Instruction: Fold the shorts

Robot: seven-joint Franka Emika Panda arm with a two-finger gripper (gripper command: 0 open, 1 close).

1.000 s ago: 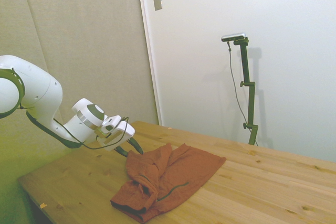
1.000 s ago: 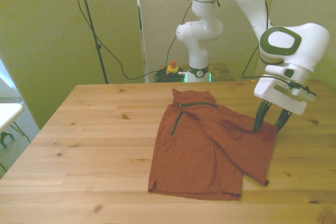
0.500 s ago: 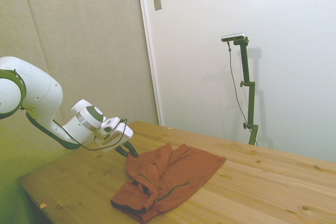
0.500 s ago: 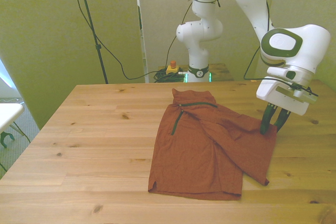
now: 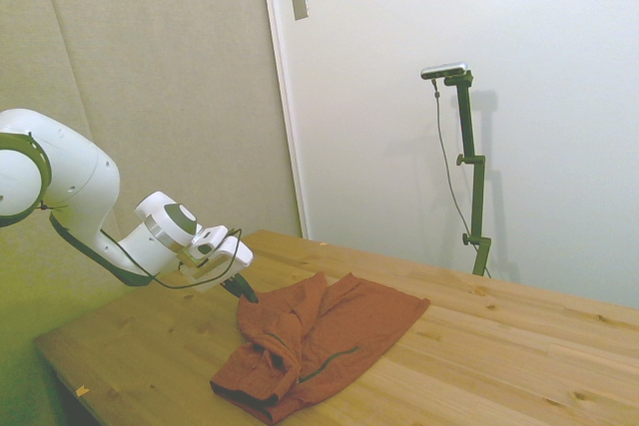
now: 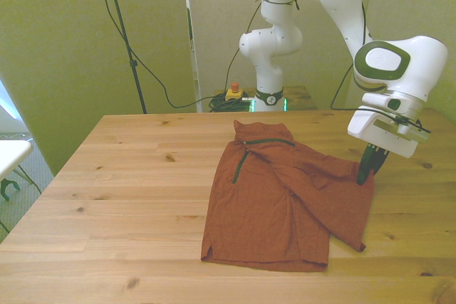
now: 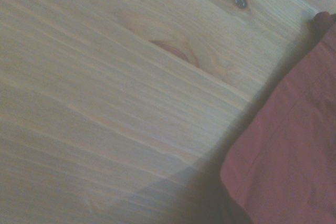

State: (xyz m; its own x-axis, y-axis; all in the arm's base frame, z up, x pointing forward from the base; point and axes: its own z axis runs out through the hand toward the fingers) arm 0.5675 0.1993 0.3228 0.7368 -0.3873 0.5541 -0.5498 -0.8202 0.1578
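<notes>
Wooden bench [image 5: 519,346], side view: shorts [image 5: 319,341] rumpled mid-bench, fingers [image 5: 245,292] pinched together on far hem corner.
Front view: shorts [image 6: 285,204] lie mid-bench; fingers [image 6: 366,171] at right corner.
Wrist view: shorts [image 7: 294,140] edge beside bare bench [image 7: 105,77].

A wooden table [image 6: 107,176] carries the rust-red shorts [image 6: 285,204], lying partly folded near its middle.
</notes>
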